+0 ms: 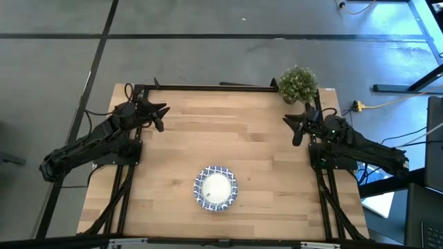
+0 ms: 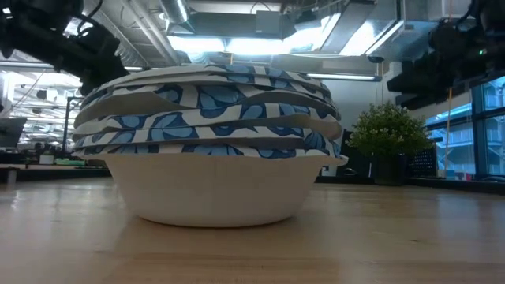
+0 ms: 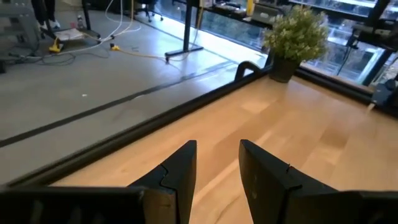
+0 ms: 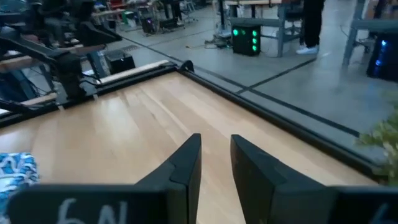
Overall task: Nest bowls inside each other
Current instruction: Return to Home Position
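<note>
— Looking down from overhead, you see one stack of bowls (image 1: 215, 188) at the table's (image 1: 263, 152) near-middle; both arms wait at the far corners.
— And at table height?
— Several patterned rims nest together; nothing seems left.
— The wrists?
— Left gripper (image 3: 217, 163) and right gripper (image 4: 215, 155): narrow gaps, holding nothing.

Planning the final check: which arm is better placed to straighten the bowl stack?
Neither clearly. The left gripper and right gripper both wait open at the far corners, about equally far from the bowls.
</note>
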Action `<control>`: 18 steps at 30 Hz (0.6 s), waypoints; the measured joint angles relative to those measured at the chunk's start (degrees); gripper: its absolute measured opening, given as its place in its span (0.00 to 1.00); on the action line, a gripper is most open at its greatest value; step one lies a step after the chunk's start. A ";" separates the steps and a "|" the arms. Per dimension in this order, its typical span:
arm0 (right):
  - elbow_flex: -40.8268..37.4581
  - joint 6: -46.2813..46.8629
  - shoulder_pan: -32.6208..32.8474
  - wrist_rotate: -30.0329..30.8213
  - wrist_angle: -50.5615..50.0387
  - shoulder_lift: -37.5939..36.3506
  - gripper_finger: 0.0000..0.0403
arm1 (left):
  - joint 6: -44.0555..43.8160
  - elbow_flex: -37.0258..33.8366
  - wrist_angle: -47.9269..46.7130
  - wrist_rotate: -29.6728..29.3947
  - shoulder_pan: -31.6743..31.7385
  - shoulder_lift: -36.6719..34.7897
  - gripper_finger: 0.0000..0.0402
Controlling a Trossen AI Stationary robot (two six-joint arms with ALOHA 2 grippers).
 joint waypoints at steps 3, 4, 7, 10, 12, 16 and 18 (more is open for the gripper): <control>-1.72 1.69 0.00 0.38 0.28 0.01 0.22 | -0.28 -1.47 0.59 0.00 0.56 -0.71 0.29; -2.25 1.75 0.00 0.38 0.66 0.01 0.22 | -0.27 -2.09 1.54 0.00 0.70 -0.90 0.29; -3.55 1.79 0.00 0.49 3.27 0.01 0.22 | -0.34 -4.22 4.65 0.04 1.16 -0.97 0.29; -3.98 1.77 0.00 0.82 4.22 0.01 0.22 | -1.09 -6.59 7.99 0.07 1.31 -0.96 0.29; -3.98 1.62 0.00 0.82 4.58 0.01 0.22 | -1.55 -8.11 9.58 0.20 1.31 -0.96 0.29; -3.98 1.62 0.00 0.82 4.56 0.01 0.22 | -2.82 -10.27 10.16 0.20 1.29 -0.96 0.29; -3.98 1.62 0.00 0.82 4.53 0.01 0.22 | -3.33 -11.51 11.96 0.20 1.29 -0.96 0.29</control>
